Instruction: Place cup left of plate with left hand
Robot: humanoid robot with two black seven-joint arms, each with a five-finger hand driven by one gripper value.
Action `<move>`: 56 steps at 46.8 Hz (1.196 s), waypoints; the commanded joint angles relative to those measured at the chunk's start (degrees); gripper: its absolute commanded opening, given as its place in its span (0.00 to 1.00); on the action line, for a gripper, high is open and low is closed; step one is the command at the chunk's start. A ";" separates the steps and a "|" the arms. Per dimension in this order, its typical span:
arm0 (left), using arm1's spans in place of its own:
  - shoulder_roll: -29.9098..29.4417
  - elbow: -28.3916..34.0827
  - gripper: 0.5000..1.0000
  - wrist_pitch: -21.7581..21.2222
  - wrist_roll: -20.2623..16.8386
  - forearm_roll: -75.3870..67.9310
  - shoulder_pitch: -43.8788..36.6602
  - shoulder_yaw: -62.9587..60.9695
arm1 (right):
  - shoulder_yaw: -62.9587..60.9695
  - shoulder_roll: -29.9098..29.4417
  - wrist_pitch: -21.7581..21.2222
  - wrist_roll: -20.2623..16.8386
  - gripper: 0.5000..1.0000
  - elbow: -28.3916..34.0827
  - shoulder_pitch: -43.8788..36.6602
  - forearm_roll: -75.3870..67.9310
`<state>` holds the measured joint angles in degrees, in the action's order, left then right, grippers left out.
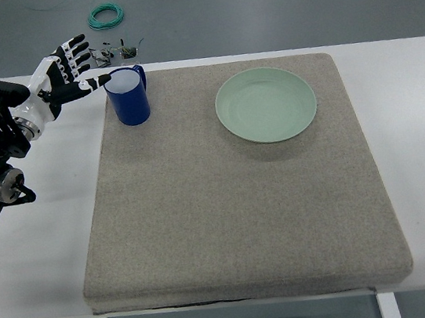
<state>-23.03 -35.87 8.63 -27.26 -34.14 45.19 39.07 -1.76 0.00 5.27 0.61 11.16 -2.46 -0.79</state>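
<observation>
mat (227, 204): blue cup (128, 96) empty, plate (266, 105) empty

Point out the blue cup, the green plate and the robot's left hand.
blue cup (130, 106): top view, on its outer side wall.
green plate (266, 105): top view, on its bare inner surface.
left hand (67, 69): top view, on the middle of the hand.

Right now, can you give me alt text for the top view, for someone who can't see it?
The left robot hand, fingers spread, sits beside a blue cup standing upright near the far left corner of a grey mat. A pale green plate lies empty to the cup's right, apart from it, on a white table.
</observation>
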 commanded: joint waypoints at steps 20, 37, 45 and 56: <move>1.23 0.62 0.95 -5.37 0.98 22.09 10.01 3.38 | 0.00 0.00 0.00 0.00 0.87 0.00 0.00 0.00; 4.66 0.71 0.98 -9.33 11.52 44.24 11.59 3.47 | 0.00 0.00 0.00 0.00 0.87 0.00 0.00 0.00; 5.71 1.94 0.98 -9.16 13.10 49.61 11.59 3.56 | 0.00 0.00 0.00 0.00 0.87 0.00 0.00 0.00; 5.63 2.12 0.98 0.06 15.22 52.34 11.42 3.56 | 0.00 0.00 0.00 0.00 0.87 0.00 0.00 0.00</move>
<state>-17.33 -33.82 3.95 -12.06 18.03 56.78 42.62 -1.76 0.00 5.27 0.62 11.16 -2.46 -0.79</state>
